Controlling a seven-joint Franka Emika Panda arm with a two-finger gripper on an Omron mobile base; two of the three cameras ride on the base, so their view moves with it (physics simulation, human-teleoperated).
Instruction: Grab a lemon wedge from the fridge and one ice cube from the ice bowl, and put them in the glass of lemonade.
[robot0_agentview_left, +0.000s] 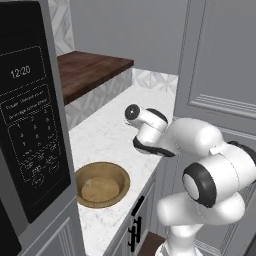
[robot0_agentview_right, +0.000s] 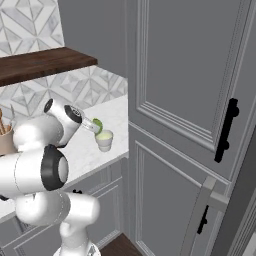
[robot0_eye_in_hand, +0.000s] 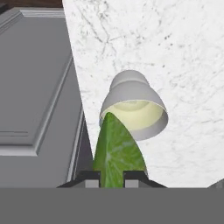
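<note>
While lemon wedge (robot0_eye_in_hand: 118, 153) hangs above it, glass (robot0_eye_in_hand: 133, 109) holds pale lemonade (robot0_eye_in_hand: 134, 113).

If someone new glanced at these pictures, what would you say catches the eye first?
The green lemon wedge stands out, pinched between the gripper's fingertips and poised just above the glass of lemonade, which stands on the white marble counter near its edge. Further along the counter sits a wooden bowl, beside the black microwave.

lemon wedge (robot0_eye_in_hand: 117, 153) above glass (robot0_eye_in_hand: 135, 107)
</note>
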